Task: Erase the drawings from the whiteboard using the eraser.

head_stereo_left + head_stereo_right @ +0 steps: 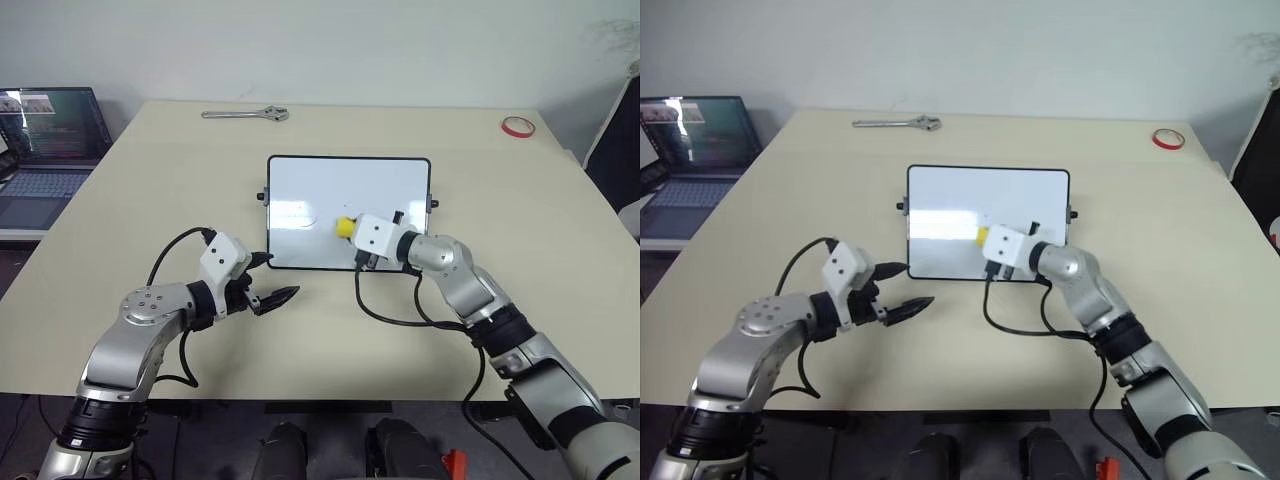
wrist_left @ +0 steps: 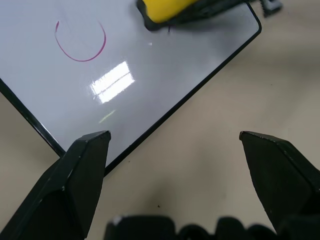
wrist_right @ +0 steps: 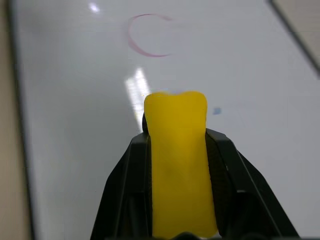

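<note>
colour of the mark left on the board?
Reddish-purple, a partial circle on the whiteboard. Clearest in the right wrist view.

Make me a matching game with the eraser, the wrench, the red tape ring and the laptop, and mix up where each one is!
Things:
1. eraser
2. wrench
3. tape ring
4. laptop

Places:
A. far right corner of the table
B. beside the table, on the left
C. held in the right gripper over the whiteboard
D. far edge of the table, left of the middle

Pairs: 1-C, 2-D, 3-A, 4-B
</note>
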Motion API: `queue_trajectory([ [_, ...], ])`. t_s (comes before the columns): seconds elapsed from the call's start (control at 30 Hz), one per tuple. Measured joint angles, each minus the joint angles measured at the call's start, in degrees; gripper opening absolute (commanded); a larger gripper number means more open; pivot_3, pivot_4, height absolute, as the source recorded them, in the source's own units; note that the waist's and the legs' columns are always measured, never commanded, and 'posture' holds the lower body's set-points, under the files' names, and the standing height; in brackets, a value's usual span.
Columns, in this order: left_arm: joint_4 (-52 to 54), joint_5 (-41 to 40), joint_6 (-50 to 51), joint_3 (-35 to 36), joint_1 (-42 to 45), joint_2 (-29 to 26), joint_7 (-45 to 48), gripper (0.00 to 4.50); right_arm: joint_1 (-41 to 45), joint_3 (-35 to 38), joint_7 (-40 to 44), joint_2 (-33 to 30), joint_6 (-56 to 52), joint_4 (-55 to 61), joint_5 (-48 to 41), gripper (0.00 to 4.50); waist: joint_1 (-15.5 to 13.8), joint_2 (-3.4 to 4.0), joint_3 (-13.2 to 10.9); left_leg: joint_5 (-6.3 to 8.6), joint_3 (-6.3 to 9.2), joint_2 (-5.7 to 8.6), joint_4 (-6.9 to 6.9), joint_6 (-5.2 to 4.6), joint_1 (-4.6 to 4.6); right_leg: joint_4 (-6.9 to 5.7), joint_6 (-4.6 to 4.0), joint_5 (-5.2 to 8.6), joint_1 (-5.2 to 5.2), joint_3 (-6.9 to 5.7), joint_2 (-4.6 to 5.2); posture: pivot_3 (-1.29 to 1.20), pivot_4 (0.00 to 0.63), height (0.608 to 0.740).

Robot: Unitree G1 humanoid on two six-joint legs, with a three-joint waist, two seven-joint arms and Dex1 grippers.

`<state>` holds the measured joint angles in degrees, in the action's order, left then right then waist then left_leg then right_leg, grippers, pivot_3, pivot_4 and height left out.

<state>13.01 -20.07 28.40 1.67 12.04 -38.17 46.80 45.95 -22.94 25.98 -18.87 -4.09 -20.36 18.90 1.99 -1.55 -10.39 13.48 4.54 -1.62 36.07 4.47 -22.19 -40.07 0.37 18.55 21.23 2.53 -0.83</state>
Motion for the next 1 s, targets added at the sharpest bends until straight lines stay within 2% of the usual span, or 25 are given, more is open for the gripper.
queue_trajectory([
  [0.17,-0.02,0.03,0.05,-0.06,0.00,0.00,0.03,4.50,2.80,1.39,-1.73,0.28,1.41,-3.80,0.18,1.10,-0.11,-0.01,0.01,0.01,-0.01,-0.02,-0.02,0.01,-0.06,0.05,0.00,0.00,0.00,0.01,0.04,0.00,0.150,0.740],
  [0.43,-0.02,0.06,-0.09,-0.13,-0.21,0.02,0.07,4.50,-3.09,-0.49,12.91,-3.79,-0.82,3.70,-1.16,1.10,-0.18,-0.04,0.06,0.01,0.02,-0.02,-0.02,0.00,0.22,0.06,0.02,0.01,-0.27,0.00,0.05,0.00,0.150,0.740],
  [0.63,-0.07,0.19,-0.24,-0.25,-0.16,0.03,0.20,4.50,-2.31,0.57,4.51,-4.48,-0.82,2.20,0.35,1.10,-0.33,-0.03,0.05,-0.15,0.04,0.02,-0.01,-0.06,0.29,0.07,0.16,-0.02,-0.33,0.00,0.02,0.00,0.150,0.740],
  [0.77,-0.34,0.43,-0.25,-0.43,0.11,0.03,0.34,4.50,-5.66,0.88,8.87,-7.78,-1.10,6.56,0.19,1.10,-0.54,-0.11,0.10,-0.15,0.05,0.00,-0.03,-0.07,0.32,0.17,0.23,0.01,-0.44,-0.01,0.04,0.00,0.150,0.740],
  [0.9,-0.30,0.43,-0.07,-1.41,1.65,0.14,0.23,4.50,-9.68,-1.52,14.06,-8.41,-1.83,10.93,0.19,1.10,-0.15,-0.10,0.10,-0.14,0.04,0.00,-0.06,-0.07,0.33,0.17,0.23,0.02,-0.42,0.00,0.03,0.00,0.150,0.740],
  [1.0,-0.24,0.42,0.13,-1.45,1.83,0.14,0.10,4.50,-9.97,-1.78,12.95,-7.59,-2.64,11.01,0.30,1.10,0.14,-0.09,0.09,-0.15,0.01,0.00,-0.06,-0.07,0.38,0.13,0.24,0.02,-0.41,0.03,0.00,0.00,0.150,0.740],
])
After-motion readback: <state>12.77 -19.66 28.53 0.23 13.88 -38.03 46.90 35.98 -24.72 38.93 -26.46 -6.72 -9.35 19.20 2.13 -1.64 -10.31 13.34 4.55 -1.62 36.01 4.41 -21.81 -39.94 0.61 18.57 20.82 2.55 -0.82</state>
